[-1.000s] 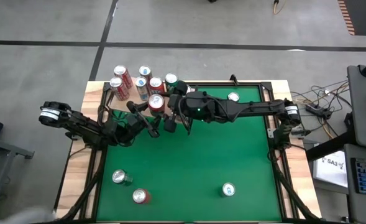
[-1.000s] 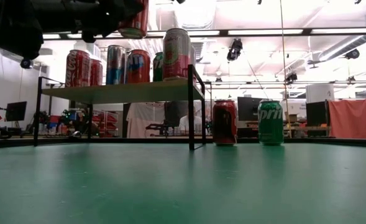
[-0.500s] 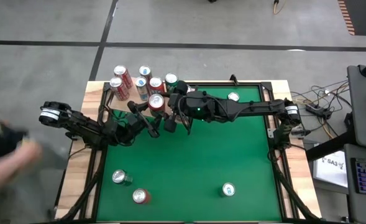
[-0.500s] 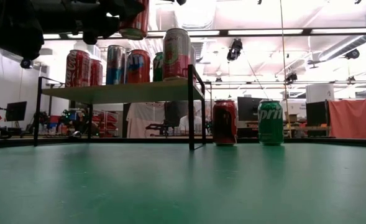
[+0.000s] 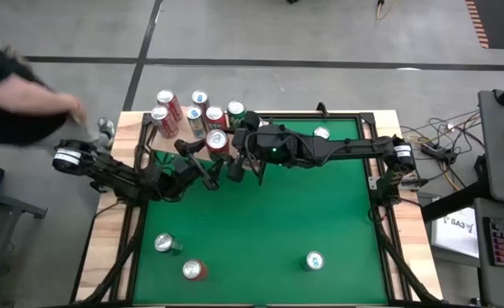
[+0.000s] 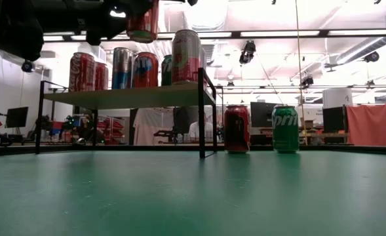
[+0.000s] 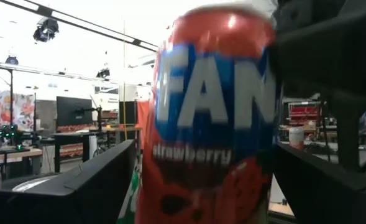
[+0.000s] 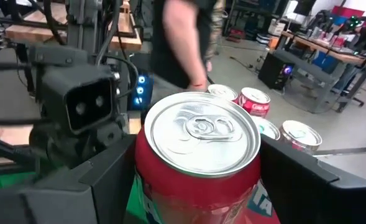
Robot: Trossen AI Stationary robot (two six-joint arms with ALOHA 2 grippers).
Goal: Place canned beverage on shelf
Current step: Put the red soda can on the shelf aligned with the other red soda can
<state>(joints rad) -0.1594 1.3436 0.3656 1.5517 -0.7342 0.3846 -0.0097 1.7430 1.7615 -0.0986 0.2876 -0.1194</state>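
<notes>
A red strawberry soda can (image 5: 216, 139) hangs upright over the shelf's (image 6: 127, 97) front edge, higher than the shelf board. My right gripper (image 8: 198, 180) is shut on the can (image 8: 198, 130). My left gripper (image 7: 207, 193) comes from the table's left, tipped upward and open. Its fingers stand on either side of the can's lower body (image 7: 214, 124), and a thin gap shows beside one finger. Several cans (image 5: 192, 111) stand on the pale shelf (image 5: 149, 133). My right gripper pinches the can's side wall (image 8: 144, 163) just below the top rim, one finger on each side. The fingers come level from the table's right. The can stays upright, lid up, lifted clear of table and shelf (image 6: 142, 19).
Loose cans stand on the green table: two near left (image 5: 164, 244) (image 5: 193, 270), one near right (image 5: 314, 260), and a red (image 6: 236, 128) and a green one (image 6: 285, 129) at the far edge. A person (image 5: 12, 85) reaches in at the far left.
A person has come in from the left and now reaches toward the table's far left corner, beside my left arm's base. Both arms and the held can have kept their places.
</notes>
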